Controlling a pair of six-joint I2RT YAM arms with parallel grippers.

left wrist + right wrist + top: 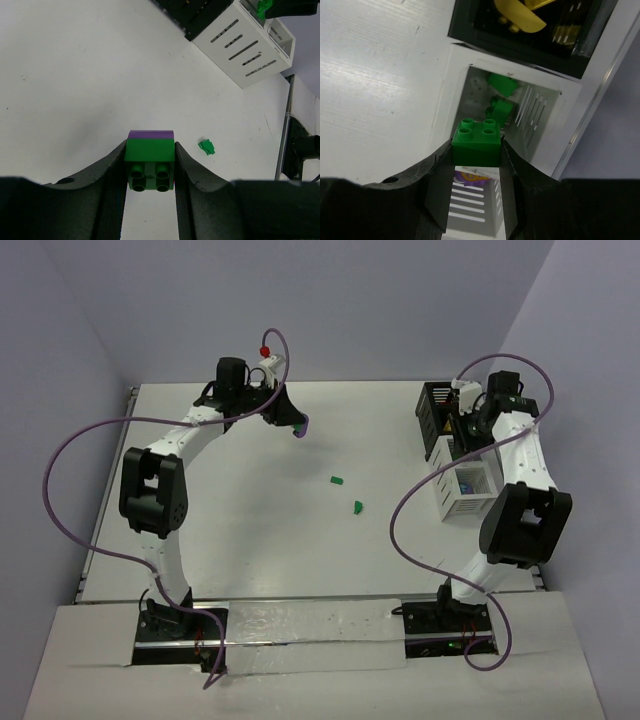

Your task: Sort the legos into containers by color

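My left gripper [150,149] is shut on a green lego brick [149,161] that has a purple piece [150,134] stuck to its far side. It hangs above the table at the back left [298,428]. Over a white compartment of the containers [451,100], my right gripper [476,150] is shut on a green four-stud brick [476,141]. Two green legos [501,84] lie inside that compartment. The black section [465,20] holds yellow pieces [519,15], and a purple piece [472,177] shows in the nearer compartment. Two loose green legos [337,480] [357,506] lie mid-table.
The white rack [462,498] with its black end [436,410] stands at the right side of the table, under the right arm. A purple cable [60,455] loops off the left arm. The walls close in behind and to the left.
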